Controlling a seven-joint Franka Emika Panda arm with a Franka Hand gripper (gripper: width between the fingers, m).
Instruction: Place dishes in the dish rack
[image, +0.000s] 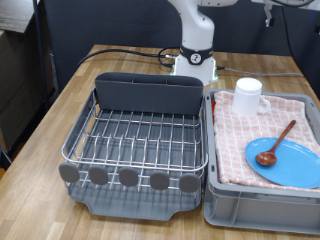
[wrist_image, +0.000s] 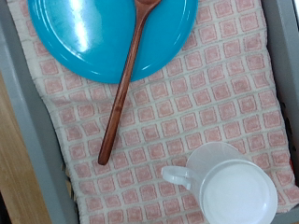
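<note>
A light-blue plate lies on the red-and-white checked cloth at the exterior view's right, and shows in the wrist view. A reddish-brown wooden spoon rests with its bowl on the plate and its handle on the cloth. A white cup stands upside down on the cloth behind them; it shows from above in the wrist view. The silver wire dish rack stands empty at the exterior view's left. The gripper does not show in the wrist view; it and the arm's base and lower links show at the exterior view's top.
The checked cloth sits in a grey plastic bin. A dark grey caddy stands at the rack's far end and a grey drip tray under its near end. Black cables lie on the wooden table.
</note>
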